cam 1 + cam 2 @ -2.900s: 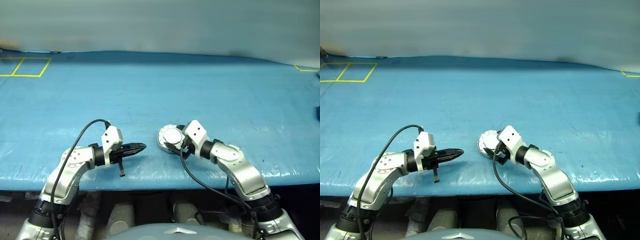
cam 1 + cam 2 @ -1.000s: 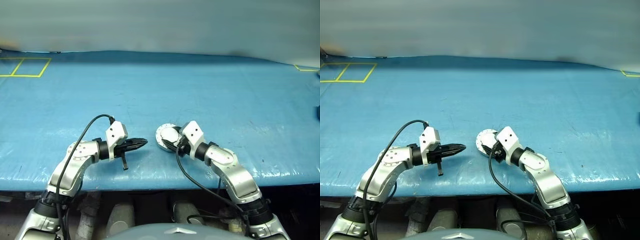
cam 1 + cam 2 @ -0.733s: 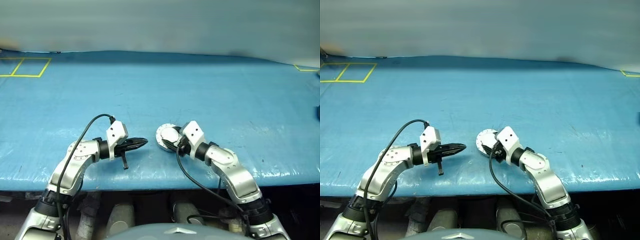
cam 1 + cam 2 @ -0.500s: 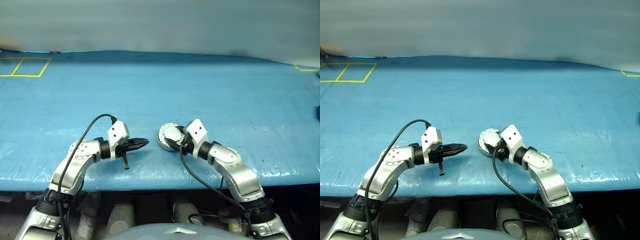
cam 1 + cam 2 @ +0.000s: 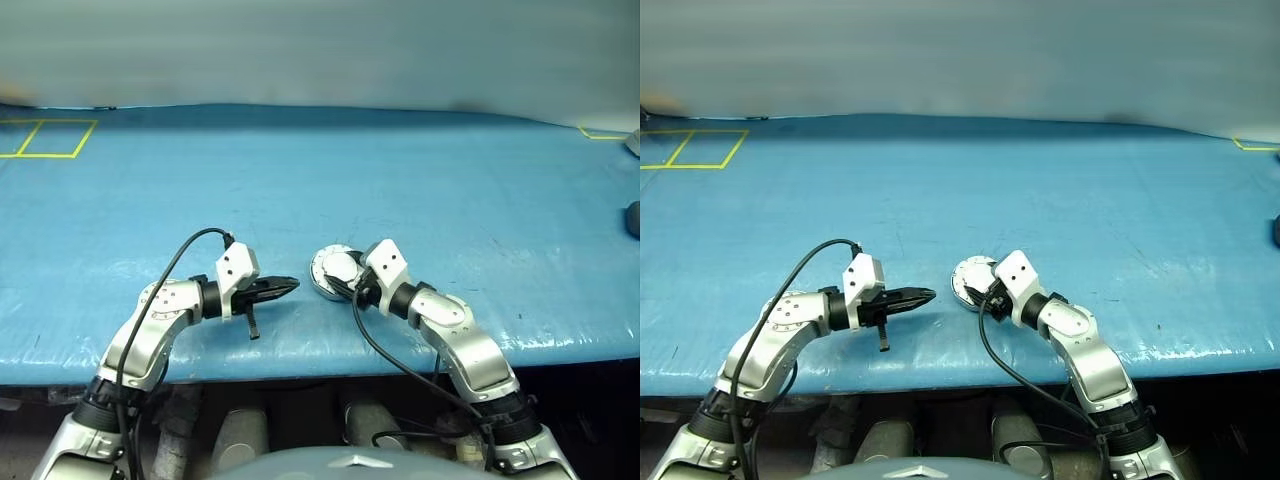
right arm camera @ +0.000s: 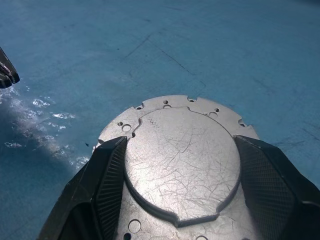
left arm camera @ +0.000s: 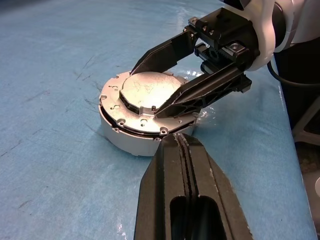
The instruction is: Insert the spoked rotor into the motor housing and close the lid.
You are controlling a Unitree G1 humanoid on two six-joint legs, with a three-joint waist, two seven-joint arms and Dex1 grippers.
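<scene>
most of the job looks done from where i sit: the lid (image 7: 146, 95) lies flat on top of the motor housing (image 7: 131, 139), plain grey face up, so i judge the spoked rotor is already inside, though i can't see it to confirm. what may be left is only checking that the lid is seated all the way round, then letting go and backing off.

the housing sits on the blue table (image 5: 420, 180) near its front edge, between my two arms and closer to the right one. my right pincer (image 7: 168, 80) has its fingers spread wide, one on each side of the raised circle on the lid. in the right wrist view the dark pads flank that circle closely; whether they press on it or just hover over it i can't tell. my left pincer (image 5: 285, 286) is closed tight with nothing in it, pointing at the housing from just beside it, not touching.

the part itself is a short round grey can. its top is scratched bare metal with a raised central disc, and the flange around that disc carries small holes and notches. the rim doesn't look flush with the can in the left wrist view, a dark gap shows on the near side.
</scene>
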